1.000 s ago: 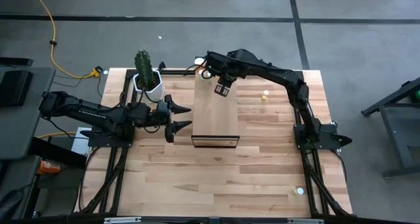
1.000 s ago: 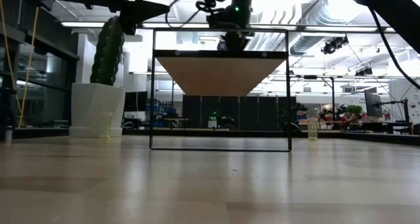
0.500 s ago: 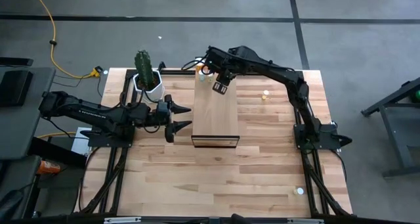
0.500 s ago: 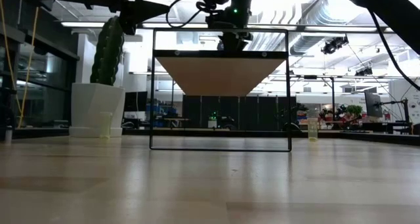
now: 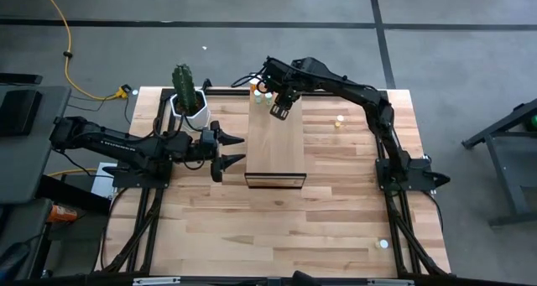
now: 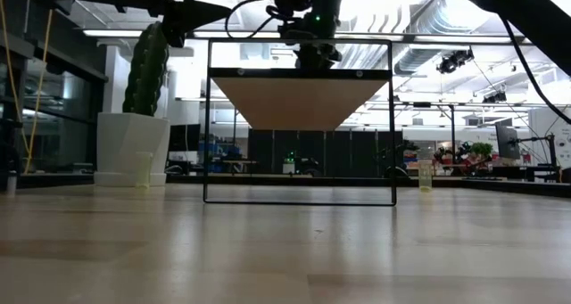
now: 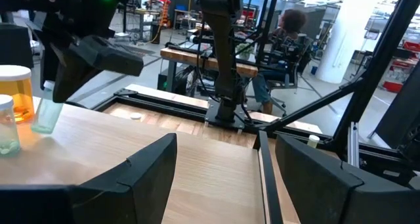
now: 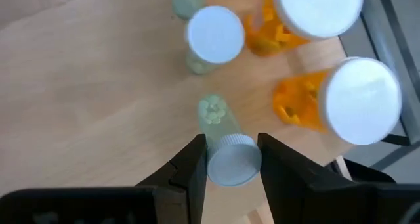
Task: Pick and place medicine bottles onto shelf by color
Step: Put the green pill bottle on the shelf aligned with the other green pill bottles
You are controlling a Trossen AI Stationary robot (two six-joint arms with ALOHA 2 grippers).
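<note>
1. Two arms were pictured at the bench [image 5: 336,194], with the right pincer [image 5: 278,110] poised over the far end of the shelf [image 5: 277,148].
2. A pale green bottle [image 8: 226,148] was seen clamped between the right pincer's fingers [image 8: 190,165], its cap toward the wrist camera and its base close to the shelf top; whether it had touched down could not be told.
3. Four bottles were shown already standing on that far end, just beside the held one: two orange bottles [image 8: 341,99] close together, and two pale green bottles next to them.
4. Sorting by color was judged to be well under way, with the orange pair grouped and the green ones being gathered alongside.
5. One pale bottle [image 5: 339,121] was left on the bench to the right of the shelf, and another [image 6: 143,168] was seen on the bench beside the white cactus pot [image 5: 191,110].
6. One small white round object [image 5: 383,244] lay near the bench's front right corner; whether it was a bottle could not be told.
7. The left pincer [image 5: 228,149] was held wide and empty beside the shelf's left edge, waiting.
</note>
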